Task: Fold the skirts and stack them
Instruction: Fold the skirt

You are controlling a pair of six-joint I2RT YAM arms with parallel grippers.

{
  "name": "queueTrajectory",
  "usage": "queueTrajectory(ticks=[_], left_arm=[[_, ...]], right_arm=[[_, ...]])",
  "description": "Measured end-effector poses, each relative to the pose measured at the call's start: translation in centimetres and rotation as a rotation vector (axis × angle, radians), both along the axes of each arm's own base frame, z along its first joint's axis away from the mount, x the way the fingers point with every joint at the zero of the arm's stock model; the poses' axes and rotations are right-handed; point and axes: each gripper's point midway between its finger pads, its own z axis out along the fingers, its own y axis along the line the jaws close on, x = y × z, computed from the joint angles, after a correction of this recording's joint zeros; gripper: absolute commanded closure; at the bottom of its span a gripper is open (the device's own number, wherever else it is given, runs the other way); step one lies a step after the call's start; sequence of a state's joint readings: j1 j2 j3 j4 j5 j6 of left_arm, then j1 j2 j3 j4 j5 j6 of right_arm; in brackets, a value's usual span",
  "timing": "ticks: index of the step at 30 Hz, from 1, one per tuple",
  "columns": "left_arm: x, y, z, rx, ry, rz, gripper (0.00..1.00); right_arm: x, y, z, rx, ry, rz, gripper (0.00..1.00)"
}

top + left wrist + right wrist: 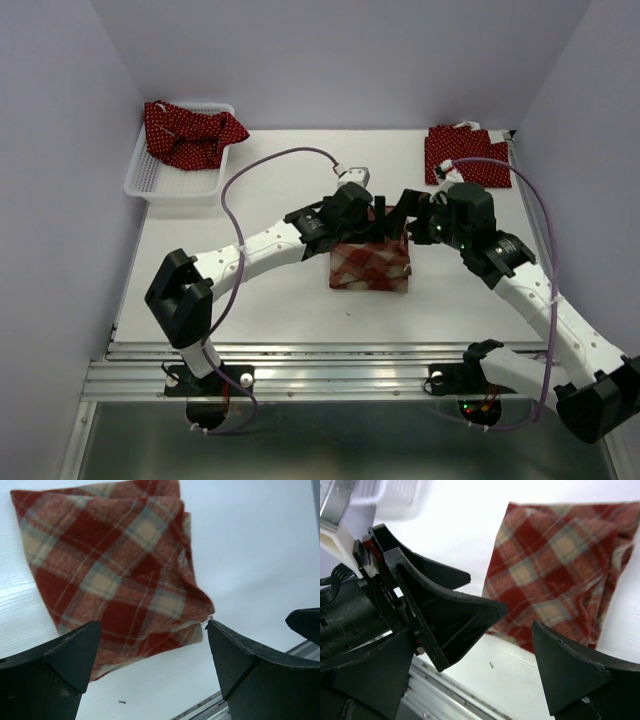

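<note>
Basket [175,184] (dotted skirt [190,133] inside) back-left — second dotted skirt [465,155] back-right.

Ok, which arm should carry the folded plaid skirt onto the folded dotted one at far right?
Probably right: the right gripper, open, hangs over the plaid skirt, and the folded dotted skirt lies on that arm's side.

Table [280,310], near edge and left-of-centre strip: open for passage. Centre: folded plaid skirt [370,266]; left gripper [378,222] and right gripper [408,218] crowd just beside each other over its far edge, jaws spread wide. Far-left corner: basket [150,185] holding a polka-dot skirt [190,135]. Far-right corner: second polka-dot skirt [465,155].
</note>
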State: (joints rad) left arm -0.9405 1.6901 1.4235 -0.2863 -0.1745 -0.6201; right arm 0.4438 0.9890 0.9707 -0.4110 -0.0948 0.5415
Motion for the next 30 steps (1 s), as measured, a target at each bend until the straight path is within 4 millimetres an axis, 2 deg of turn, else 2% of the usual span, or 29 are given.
queueTrajectory(ticks=[3, 4, 8, 10, 13, 15, 19, 21, 23, 28, 30], left_arm=[[0.0, 1.3, -2.0, 0.005, -0.010, 0.004, 0.01], [0.4, 1.9, -3.2, 0.012, -0.015, 0.005, 0.01], [1.2, 3.3, -5.0, 0.048, -0.034, 0.012, 0.01], [1.7, 3.7, -5.1, 0.071, -0.057, 0.023, 0.01], [1.7, 3.9, -5.4, 0.077, -0.043, 0.001, 0.01], [2.1, 4.2, -5.8, 0.067, -0.019, -0.008, 0.01], [4.9, 6.7, -7.4, 0.085, 0.029, 0.062, 0.01], [6.4, 7.2, -7.8, 0.089, 0.041, 0.088, 0.02], [6.9, 7.0, -7.9, 0.083, 0.047, 0.084, 0.02], [5.6, 5.9, -7.8, 0.052, 0.051, 0.039, 0.02], [4.0, 6.4, -8.1, 0.032, 0.061, 0.023, 0.02]], right_arm=[[0.5, 1.8, -1.9, -0.012, 0.088, 0.075, 0.00], [0.7, 2.2, -2.9, -0.024, 0.130, 0.089, 0.00], [1.7, 3.6, -4.8, -0.058, 0.237, 0.134, 0.00], [2.2, 4.0, -4.7, -0.061, 0.253, 0.147, 0.00], [4.4, 4.0, -3.3, -0.058, 0.181, 0.110, 0.00], [5.1, 3.8, -2.7, -0.058, 0.146, 0.090, 0.00], [5.7, 2.7, -2.3, -0.055, 0.103, 0.057, 0.00], [5.6, 2.1, -2.4, -0.056, 0.097, 0.040, 0.00], [5.7, 1.8, -2.4, -0.062, 0.095, 0.026, 0.00], [7.2, 0.9, -2.8, -0.094, 0.091, -0.036, 0.00], [8.2, 0.8, -3.1, -0.101, 0.099, -0.054, 0.00]])
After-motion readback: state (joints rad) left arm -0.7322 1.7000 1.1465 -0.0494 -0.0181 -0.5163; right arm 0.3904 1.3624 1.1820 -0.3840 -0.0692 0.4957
